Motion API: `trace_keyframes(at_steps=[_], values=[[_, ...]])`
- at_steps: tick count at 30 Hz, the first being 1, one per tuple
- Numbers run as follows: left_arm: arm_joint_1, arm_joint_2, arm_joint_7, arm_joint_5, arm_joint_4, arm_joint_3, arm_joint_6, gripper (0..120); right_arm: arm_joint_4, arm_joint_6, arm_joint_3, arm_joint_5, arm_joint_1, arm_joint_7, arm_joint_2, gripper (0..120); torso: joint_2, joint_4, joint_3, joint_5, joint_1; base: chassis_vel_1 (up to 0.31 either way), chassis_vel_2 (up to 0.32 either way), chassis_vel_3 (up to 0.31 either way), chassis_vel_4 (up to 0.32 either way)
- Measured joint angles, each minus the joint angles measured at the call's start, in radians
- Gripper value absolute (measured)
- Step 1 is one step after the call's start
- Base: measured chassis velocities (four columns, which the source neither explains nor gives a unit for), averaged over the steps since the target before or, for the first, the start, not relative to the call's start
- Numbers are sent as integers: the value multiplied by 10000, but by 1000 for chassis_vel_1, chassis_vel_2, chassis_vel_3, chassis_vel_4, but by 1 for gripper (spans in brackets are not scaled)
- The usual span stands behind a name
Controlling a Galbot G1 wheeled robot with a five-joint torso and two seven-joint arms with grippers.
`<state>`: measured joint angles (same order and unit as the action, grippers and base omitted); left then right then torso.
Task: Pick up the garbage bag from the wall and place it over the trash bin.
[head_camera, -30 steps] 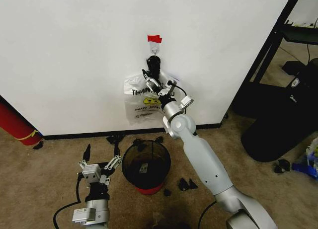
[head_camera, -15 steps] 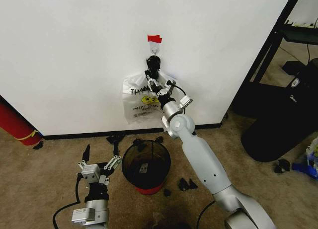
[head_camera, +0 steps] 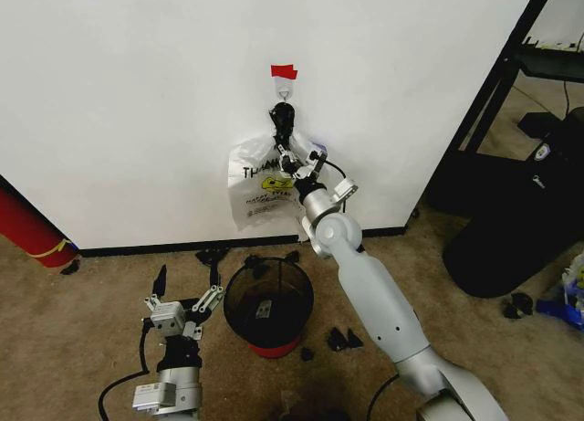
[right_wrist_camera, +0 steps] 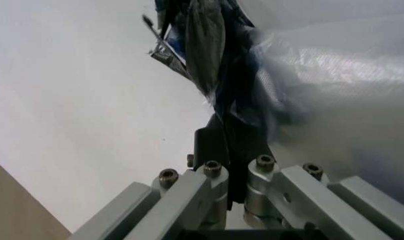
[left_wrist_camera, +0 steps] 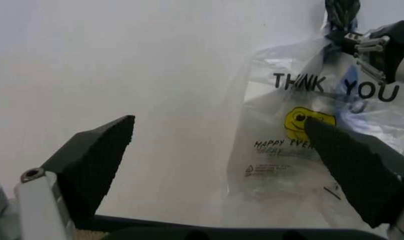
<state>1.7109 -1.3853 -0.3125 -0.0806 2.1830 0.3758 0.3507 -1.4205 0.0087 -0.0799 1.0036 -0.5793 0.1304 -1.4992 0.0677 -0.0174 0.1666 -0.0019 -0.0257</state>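
The garbage bag (head_camera: 258, 188) hangs on the white wall (head_camera: 137, 92) from a small hook (head_camera: 286, 91) under a strip of red tape (head_camera: 284, 71). It is thin translucent plastic with a yellow smiley and dark lettering, also seen in the left wrist view as the bag (left_wrist_camera: 288, 145). My right gripper (head_camera: 277, 142) reaches up to the bag's bunched handles just below the hook and is shut on them; the right wrist view shows the fingers (right_wrist_camera: 215, 145) pinching the dark gathered plastic (right_wrist_camera: 218, 55). My left gripper (head_camera: 187, 295) stands open, low beside the black mesh trash bin (head_camera: 267, 307).
A red cylinder (head_camera: 27, 227) leans at the left by the black baseboard (head_camera: 137, 248). Dark scraps (head_camera: 342, 339) lie on the carpet around the bin. A black stand (head_camera: 497, 83) and dark round base (head_camera: 511, 229) occupy the right side.
My right gripper has shifted slightly on the bag's handles near the hook, and the bag has swayed a little. The left arm is still.
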Motion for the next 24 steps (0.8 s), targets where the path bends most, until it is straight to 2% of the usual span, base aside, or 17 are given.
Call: trace_keyframes(at_steps=[9,14,24], values=[[-70,11,0,1,-32,-10,1,100,-245,28,36,-252,-263,50,126,0,0,0,0,0,0,0,0,0,0],[-168,232,0,5,-92,-31,2,100,-461,128,184,-468,-503,62,271,0,0,0,0,0,0,0,0,0,0],[-231,134,-32,-29,-173,-172,-22,100,-1214,185,177,-817,-1227,90,648,0,0,0,0,0,0,0,0,0,0]])
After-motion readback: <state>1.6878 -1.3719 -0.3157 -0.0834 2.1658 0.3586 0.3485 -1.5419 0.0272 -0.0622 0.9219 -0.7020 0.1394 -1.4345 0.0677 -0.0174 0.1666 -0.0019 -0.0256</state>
